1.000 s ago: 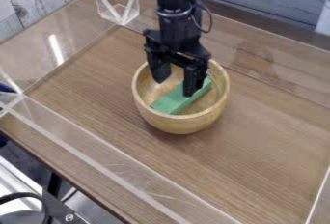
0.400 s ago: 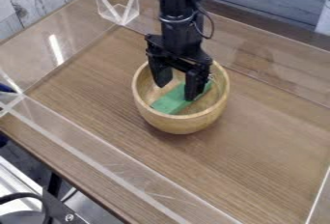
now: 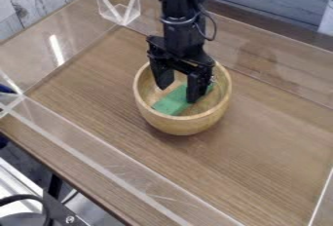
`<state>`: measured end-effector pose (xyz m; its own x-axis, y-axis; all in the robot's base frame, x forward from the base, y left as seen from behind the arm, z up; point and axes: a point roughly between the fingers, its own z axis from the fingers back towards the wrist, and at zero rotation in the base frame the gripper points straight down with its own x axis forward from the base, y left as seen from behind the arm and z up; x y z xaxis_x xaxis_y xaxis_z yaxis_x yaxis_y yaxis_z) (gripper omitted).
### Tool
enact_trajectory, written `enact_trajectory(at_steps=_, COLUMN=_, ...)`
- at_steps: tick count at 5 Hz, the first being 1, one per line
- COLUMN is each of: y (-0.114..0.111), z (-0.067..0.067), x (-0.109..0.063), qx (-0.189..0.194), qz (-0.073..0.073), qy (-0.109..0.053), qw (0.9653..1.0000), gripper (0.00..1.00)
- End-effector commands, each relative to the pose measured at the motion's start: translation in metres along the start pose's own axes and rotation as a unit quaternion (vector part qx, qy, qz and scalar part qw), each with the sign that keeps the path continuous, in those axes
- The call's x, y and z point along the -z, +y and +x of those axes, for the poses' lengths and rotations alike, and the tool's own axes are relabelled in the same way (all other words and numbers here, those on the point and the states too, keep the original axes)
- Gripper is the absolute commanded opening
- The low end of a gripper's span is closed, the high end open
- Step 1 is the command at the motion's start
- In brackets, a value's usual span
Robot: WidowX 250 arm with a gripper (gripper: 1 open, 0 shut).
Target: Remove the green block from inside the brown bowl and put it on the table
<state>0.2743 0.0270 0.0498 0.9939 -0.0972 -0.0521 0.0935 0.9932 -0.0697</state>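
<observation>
Straddling one green block [image 3: 170, 102], gripper [image 3: 180, 89] spread wide, one brown bowl [image 3: 184, 119], one table [image 3: 260, 123]

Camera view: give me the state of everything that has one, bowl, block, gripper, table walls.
gripper: open, pointing straight down, fingers lowered inside the bowl on either side of the block
green block: lying inside the bowl, not lifted
brown bowl: upright on the table, holding the block
table: bare wood surface around the bowl
clear acrylic walls: standing along the table edges
</observation>
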Motion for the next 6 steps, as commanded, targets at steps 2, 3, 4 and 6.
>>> enact_trajectory(at_steps=2, y=0.000, z=0.008, x=0.006, qx=0.004, qz=0.006, qy=-0.007, qw=1.0000, gripper=1.00)
enact_trajectory(at_steps=3, y=0.001, z=0.009, x=0.013, qx=0.003, qz=0.005, qy=-0.001, qw=1.0000, gripper=0.00)
enact_trajectory(at_steps=4, y=-0.003, z=0.009, x=0.002, qx=0.005, qz=0.005, qy=-0.013, qw=0.9999, gripper=0.00)
enact_trajectory(at_steps=6, y=-0.020, z=0.006, x=-0.019, qx=0.020, qz=0.000, qy=-0.035, qw=0.9992, gripper=0.00)
